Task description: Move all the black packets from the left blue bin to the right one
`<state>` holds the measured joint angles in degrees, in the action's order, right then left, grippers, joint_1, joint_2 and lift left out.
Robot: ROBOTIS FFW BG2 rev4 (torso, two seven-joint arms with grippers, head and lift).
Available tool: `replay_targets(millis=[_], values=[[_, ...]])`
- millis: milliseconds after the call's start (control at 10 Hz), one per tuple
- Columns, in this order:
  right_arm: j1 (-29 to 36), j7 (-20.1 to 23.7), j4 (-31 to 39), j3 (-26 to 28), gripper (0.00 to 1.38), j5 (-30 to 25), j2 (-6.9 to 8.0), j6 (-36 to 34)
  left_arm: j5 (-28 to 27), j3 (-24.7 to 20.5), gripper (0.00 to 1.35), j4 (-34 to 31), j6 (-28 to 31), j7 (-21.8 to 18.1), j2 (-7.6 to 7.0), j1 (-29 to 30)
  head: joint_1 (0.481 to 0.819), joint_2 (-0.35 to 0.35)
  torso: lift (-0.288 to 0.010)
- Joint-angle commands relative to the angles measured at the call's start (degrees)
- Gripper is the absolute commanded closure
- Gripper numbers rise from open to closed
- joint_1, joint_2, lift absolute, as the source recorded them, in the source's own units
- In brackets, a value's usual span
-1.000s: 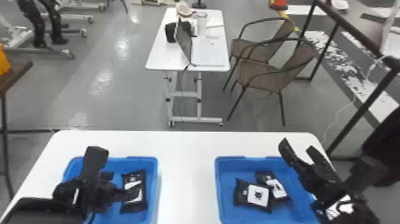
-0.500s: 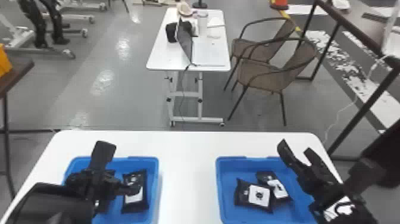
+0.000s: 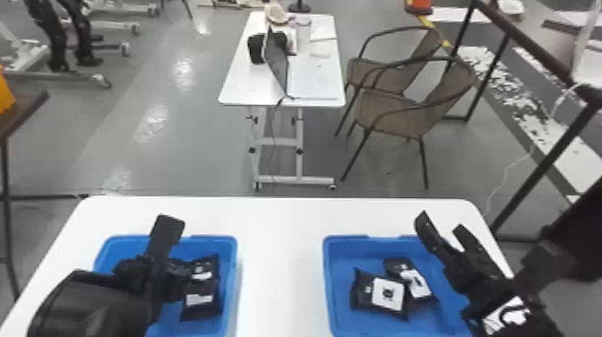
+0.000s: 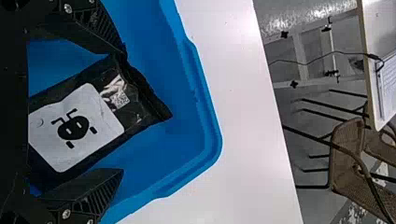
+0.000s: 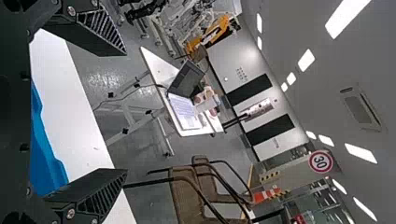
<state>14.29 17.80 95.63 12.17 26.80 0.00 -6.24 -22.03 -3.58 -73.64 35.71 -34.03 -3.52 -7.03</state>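
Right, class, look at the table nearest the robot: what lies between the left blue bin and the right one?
A strip of white tabletop lies between the left bin and the right bin, as the head view shows.

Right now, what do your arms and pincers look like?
My left arm is black, with a smooth, rounded cover. My right arm is black too, with a white patch that has a curvy black mark. The left pincer and right pincer each have two black fingers with ridged sides and small silver screws.

Bright glare on the floor (image 3: 188, 148)
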Motion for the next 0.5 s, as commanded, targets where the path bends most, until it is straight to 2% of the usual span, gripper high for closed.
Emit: replay_targets(millis=[0, 200, 300, 400], values=[[-0.14, 0.21, -0.18, -0.04, 0.13, 0.27, 0.05, 0.0, -0.03, 0.5, 0.13, 1.66, -0.03, 1.16, 0.01, -0.88, 0.695, -0.043, 0.0], [-0.14, 0.39, -0.54, -0.04, 0.13, 1.06, 0.05, 0.0, -0.91, 1.03, 0.21, 5.26, -0.03, 1.42, 0.1, -2.55, 0.695, -0.04, 0.0], [-0.41, 0.57, -0.62, -0.04, 0.13, 1.06, 0.05, 0.0, -1.08, 1.21, 0.31, 6.84, -0.2, 1.42, -0.17, -3.25, 0.695, -0.041, 0.0], [-0.58, 0.92, -0.98, -0.04, 0.13, 1.24, 0.05, 0.0, -1.08, 1.56, 0.56, 7.2, -0.9, 1.42, -0.52, -3.52, 0.695, -0.04, 0.0]])
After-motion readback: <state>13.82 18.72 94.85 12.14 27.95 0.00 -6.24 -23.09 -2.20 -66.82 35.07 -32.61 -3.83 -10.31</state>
